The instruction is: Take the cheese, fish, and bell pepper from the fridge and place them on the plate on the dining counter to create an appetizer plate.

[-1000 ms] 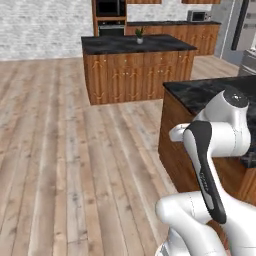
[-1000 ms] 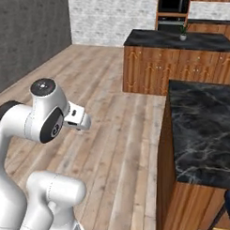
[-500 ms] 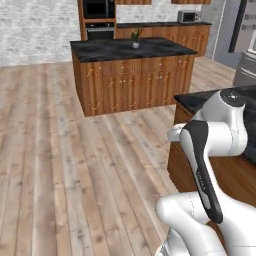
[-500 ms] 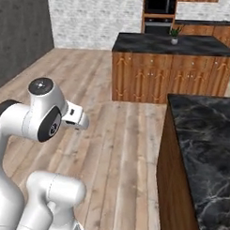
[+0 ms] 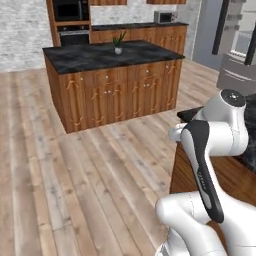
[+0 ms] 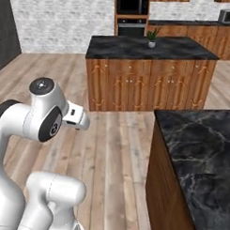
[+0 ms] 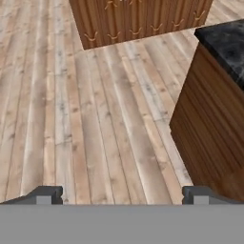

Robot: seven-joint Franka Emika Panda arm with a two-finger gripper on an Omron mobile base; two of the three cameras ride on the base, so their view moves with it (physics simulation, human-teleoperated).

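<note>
1. our pincer (image 7: 122, 194) gapes wide and empty above the floor (image 7: 95, 119).
2. beside it, the dining desk (image 6: 200, 152) is near; the fridge (image 5: 235, 50) stands beyond.
3. we judge fetching comes next: drive to the fridge.

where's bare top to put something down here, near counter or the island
The near dining counter shows bare black marble from its left edge inward. The island top is bare except a small potted plant near its middle. The wood floor between them lies open.
</note>
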